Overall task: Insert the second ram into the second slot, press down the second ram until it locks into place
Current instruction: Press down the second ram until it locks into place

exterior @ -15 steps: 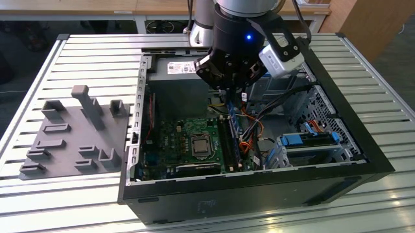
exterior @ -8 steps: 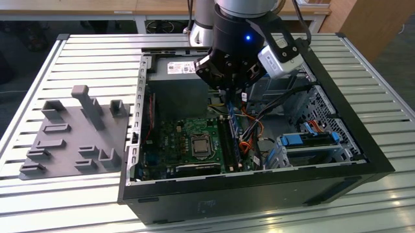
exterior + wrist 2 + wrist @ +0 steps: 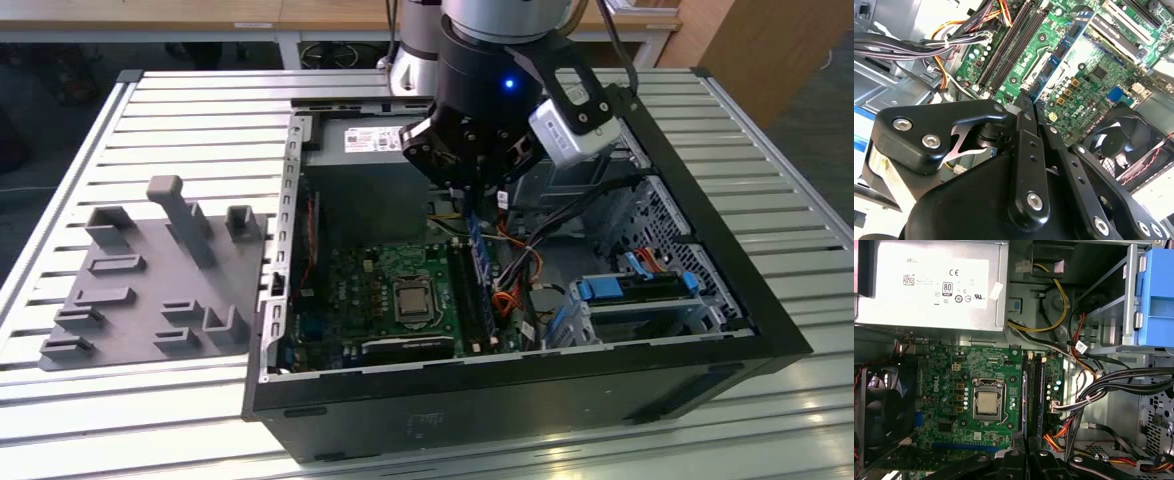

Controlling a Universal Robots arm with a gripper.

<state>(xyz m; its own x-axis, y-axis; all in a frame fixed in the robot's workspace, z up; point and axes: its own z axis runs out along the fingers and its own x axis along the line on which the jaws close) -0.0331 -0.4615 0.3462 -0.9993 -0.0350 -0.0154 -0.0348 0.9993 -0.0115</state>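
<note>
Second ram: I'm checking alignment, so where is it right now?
In the second wrist view the second ram juts from the shut gripper, over the green motherboard and alongside the long dark memory slots.

Soft even light, glare on table slats [image 3: 801, 440], dim shadowed computer case [image 3: 358, 215] interior.

grey fixture [image 3: 134, 300] on slatted table [image 3: 200, 110] | open PC case [image 3: 534, 405] | fan [image 3: 884, 405] | power supply [image 3: 929, 285]

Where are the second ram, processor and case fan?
second ram [image 3: 1061, 50]: second wrist view, a chip on its face.
processor [image 3: 987, 402]: first wrist view, its metal lid.
case fan [image 3: 882, 407]: first wrist view, its hub.
</note>
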